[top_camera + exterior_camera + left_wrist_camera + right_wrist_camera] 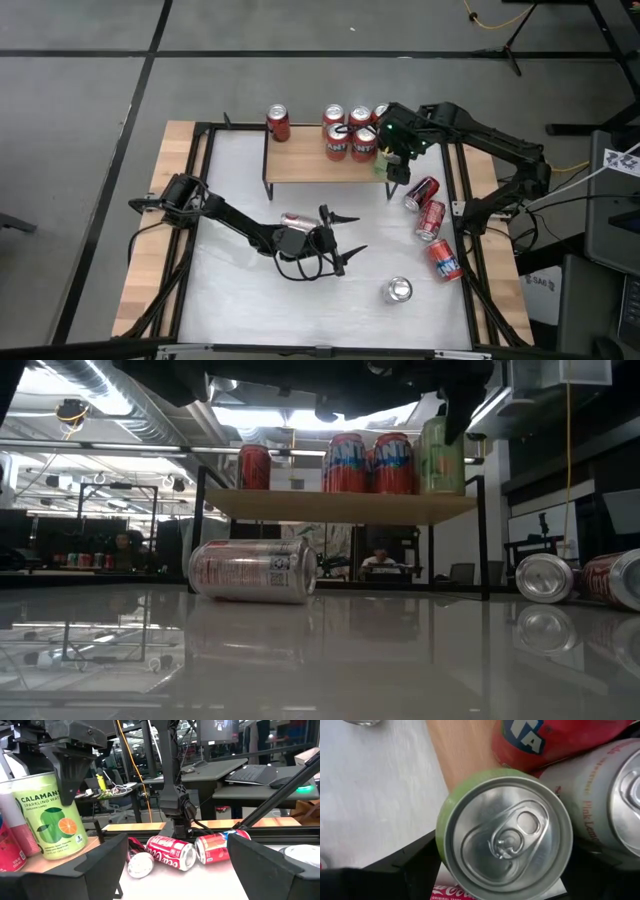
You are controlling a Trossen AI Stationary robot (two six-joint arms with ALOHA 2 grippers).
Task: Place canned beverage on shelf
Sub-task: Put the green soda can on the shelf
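The shelf (pixel 310 166) stands at the table's far side and carries several upright cans. A green can (pixel 505 835) stands on its base at the shelf's right end (pixel 55 860), next to a pale pink can (pixel 605 805). My right gripper (pixel 505 872) hangs over the green can, pointing down, open, one finger on either side of the can's top. My left gripper (pixel 345 240) stands open and level above the table's middle, pointing toward the right edge, with nothing between its fingers. A red-and-silver can (pixel 298 221) lies on its side beside the left arm. My right gripper's fingers (pixel 417 865) stand close to the green can's upper wall (pixel 441 845), coming from above. I cannot tell whether they touch it. The can stands upright on the shelf (pixel 437 455).
Three red cans (pixel 431 220) lie on their sides by the table's right edge, and a silver-topped can (pixel 399 291) stands upright near the front right. Red cans (pixel 338 135) fill the shelf's right half, with one more (pixel 278 123) at its left end. White table shows at front left.
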